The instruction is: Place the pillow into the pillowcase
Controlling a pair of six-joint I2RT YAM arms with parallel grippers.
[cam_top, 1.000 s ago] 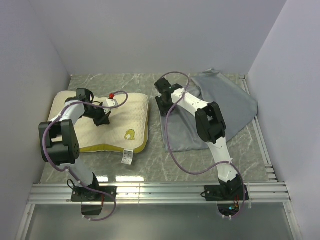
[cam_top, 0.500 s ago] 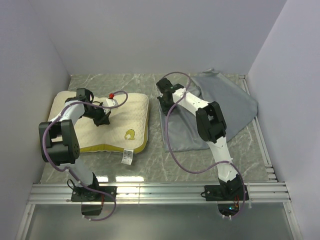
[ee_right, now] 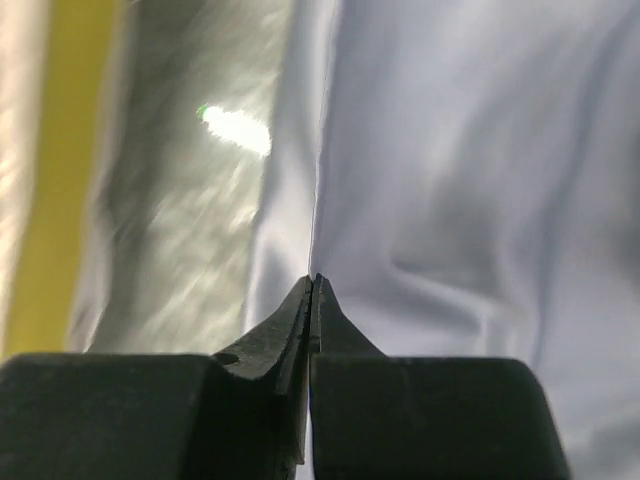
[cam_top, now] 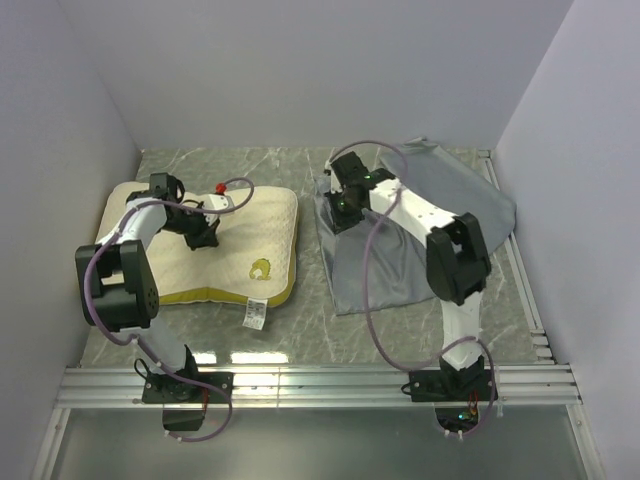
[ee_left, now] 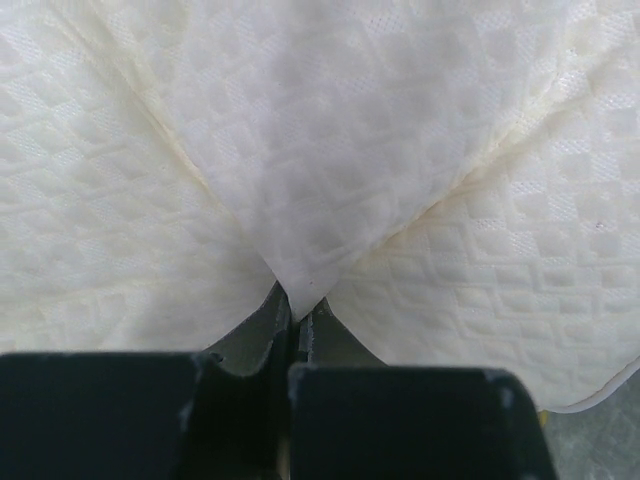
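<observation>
The cream-white dotted pillow (cam_top: 240, 240) lies flat at the left of the table, its yellow-green band along the near edge, the logo and white tag near its front right corner. My left gripper (cam_top: 205, 236) is shut on a pinched fold of the pillow's cover (ee_left: 300, 240); the gripper (ee_left: 297, 303) holds the fold raised. The blue-grey pillowcase (cam_top: 440, 215) lies wrinkled at the right. My right gripper (cam_top: 343, 208) is shut on the pillowcase's left edge (ee_right: 470, 200), its gripper (ee_right: 312, 285) lifting that edge off the table.
The marble tabletop (cam_top: 520, 300) is walled at the back and both sides. A slotted metal rail (cam_top: 320, 380) runs along the near edge by the arm bases. A strip of bare table separates pillow and pillowcase.
My right gripper has moved up and a little to the right, dragging the pillowcase's left edge with it and bunching the fabric. The left gripper has stayed in place with the pillow fold.
</observation>
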